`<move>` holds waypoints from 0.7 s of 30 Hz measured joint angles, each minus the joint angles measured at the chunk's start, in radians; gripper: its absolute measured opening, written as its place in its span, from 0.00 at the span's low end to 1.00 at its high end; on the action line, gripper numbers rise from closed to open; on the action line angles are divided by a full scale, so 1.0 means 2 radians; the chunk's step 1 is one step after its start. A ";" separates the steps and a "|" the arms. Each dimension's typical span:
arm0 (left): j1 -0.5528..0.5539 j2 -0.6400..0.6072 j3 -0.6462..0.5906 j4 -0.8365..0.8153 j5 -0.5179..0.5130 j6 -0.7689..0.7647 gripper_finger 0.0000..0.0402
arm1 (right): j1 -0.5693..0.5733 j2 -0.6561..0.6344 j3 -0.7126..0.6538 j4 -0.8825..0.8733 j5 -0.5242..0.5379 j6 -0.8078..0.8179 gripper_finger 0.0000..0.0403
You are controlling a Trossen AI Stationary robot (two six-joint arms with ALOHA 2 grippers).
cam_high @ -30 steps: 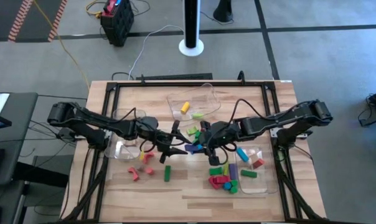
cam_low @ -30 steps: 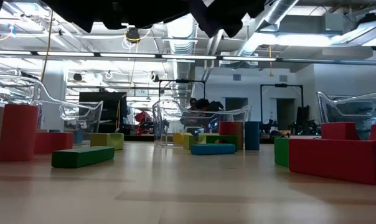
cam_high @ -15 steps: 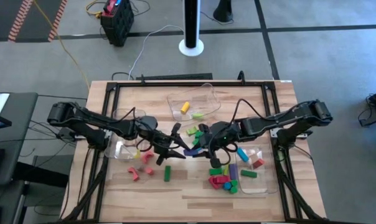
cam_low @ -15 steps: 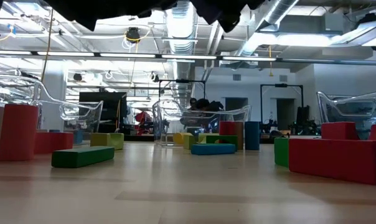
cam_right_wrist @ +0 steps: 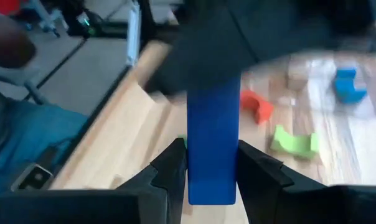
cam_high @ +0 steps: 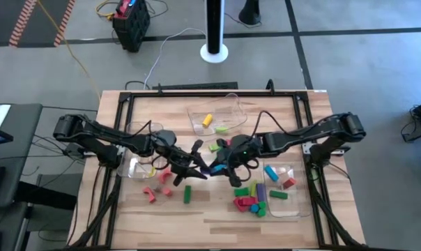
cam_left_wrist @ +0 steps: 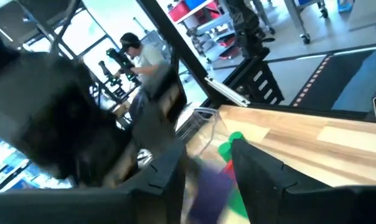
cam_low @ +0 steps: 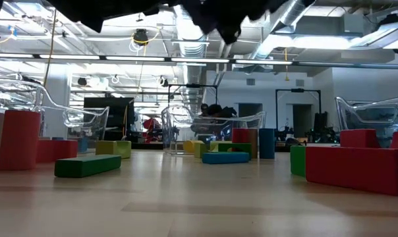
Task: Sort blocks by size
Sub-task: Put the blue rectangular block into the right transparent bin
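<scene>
The right gripper [cam_right_wrist: 211,180] is clamped on a long blue block [cam_right_wrist: 211,140] above the middle of the table [cam_high: 217,216], where the left gripper [cam_high: 196,166] meets it, its fingers [cam_left_wrist: 263,171] set on either side of that block's far end. The other blocks [cam_high: 252,199] lie loose on the table or in the clear bins [cam_high: 214,115]

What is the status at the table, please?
Right tool shut on blue bar, above mid-table. Left tool facing it, at the bar's other end. Nothing else between them.
</scene>
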 joint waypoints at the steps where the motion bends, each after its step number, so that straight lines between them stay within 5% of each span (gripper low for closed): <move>1: 0.000 0.000 0.000 -0.003 0.000 0.000 0.29 | -0.002 0.004 -0.001 0.000 0.000 0.001 0.36; 10: 0.000 0.000 0.000 -0.030 -0.001 0.002 0.20 | -0.008 0.000 -0.001 0.004 -0.006 0.001 0.36; 21: 0.000 -0.001 0.000 -0.049 -0.003 0.004 0.27 | -0.007 -0.005 -0.001 -0.006 -0.020 0.000 0.36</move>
